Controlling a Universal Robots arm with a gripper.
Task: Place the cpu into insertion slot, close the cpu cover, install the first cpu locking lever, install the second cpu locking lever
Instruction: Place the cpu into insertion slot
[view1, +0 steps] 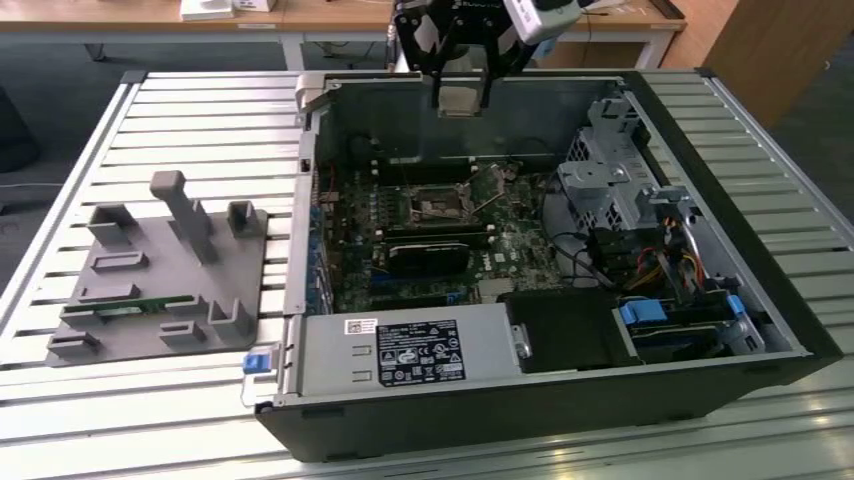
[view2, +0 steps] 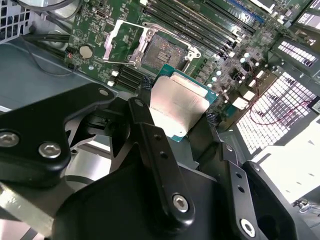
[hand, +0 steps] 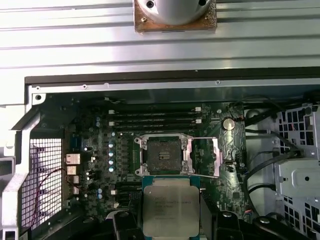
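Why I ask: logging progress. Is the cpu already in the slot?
No, the pincer holds the cpu clear of the slot, which lies bare.

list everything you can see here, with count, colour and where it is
table: one, silver slats, under everything
computer case: one, black, open, on the table
parts holder: one, grey, on the table, at the exterior view's left of the case
circuit board: one, green, inside the case
insertion slot: one, black-rimmed, on the board, empty
cpu cover: one, silver frame, open beside the slot
memory slots: several, long, black, beside the slot
coin battery: one, silver, on the board
power supply: one, grey with a black label, at the case's near edge
cpu: one, silver top, above the board
gripper: one, black, shut on the cpu
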